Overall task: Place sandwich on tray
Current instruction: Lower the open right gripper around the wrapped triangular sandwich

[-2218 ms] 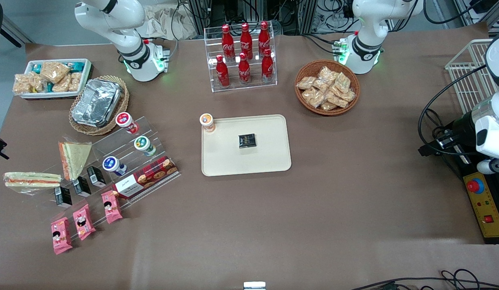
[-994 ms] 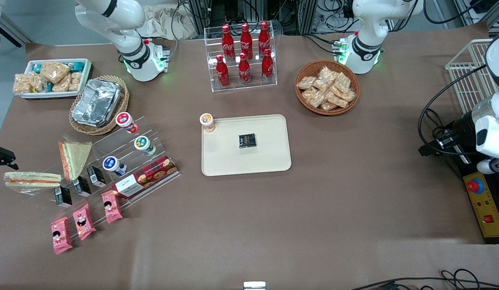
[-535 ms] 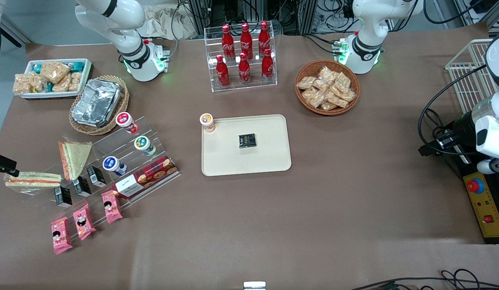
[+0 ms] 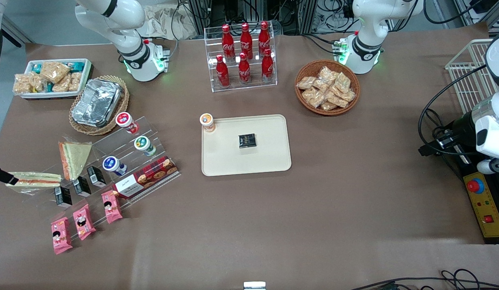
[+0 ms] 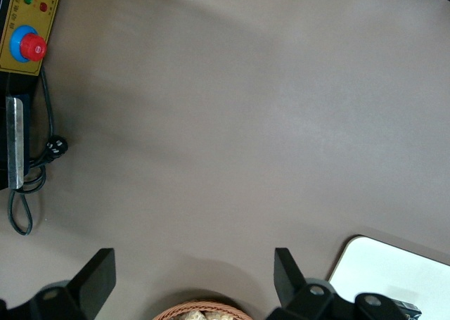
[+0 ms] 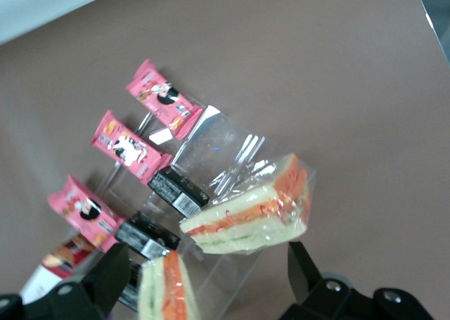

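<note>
The task has barely begun — the sandwich (image 4: 33, 179) lies on the table at the working arm's end, beside the low end of the clear stepped display rack (image 4: 112, 161), and has not been lifted. The gripper (image 6: 204, 281) hovers just above it with its two fingers spread apart, one to each side of the wedge and not yet touching it; in the front view only a dark fingertip shows, at the sandwich's outer end. What is left, as I judge it: lower, close on the wrapped wedge, lift, carry it to the tray (image 4: 269, 161) and set it down.

The tray sits near the table's middle and already holds a small black packet (image 4: 246, 140) near its centre and an orange-lidded cup (image 4: 207, 121) at one corner — most of its surface is bare. Elsewhere, a white bin (image 4: 82, 80) holds snack packets, a wicker basket (image 4: 74, 125) holds a foil container (image 4: 97, 102), and a round basket (image 4: 304, 70) holds wrapped snacks. A second sandwich wedge (image 4: 75, 158) leans on the rack.
</note>
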`<action>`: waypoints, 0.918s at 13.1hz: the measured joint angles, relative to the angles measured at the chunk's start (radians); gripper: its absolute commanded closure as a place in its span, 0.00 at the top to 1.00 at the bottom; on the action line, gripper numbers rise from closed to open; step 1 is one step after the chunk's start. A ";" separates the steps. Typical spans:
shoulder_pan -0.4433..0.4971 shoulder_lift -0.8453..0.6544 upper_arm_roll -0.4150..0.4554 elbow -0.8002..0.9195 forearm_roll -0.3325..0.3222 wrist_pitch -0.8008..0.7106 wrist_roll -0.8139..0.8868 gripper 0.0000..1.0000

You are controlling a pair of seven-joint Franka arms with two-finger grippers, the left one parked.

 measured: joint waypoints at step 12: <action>-0.007 0.098 -0.008 -0.004 0.003 -0.003 0.864 1.00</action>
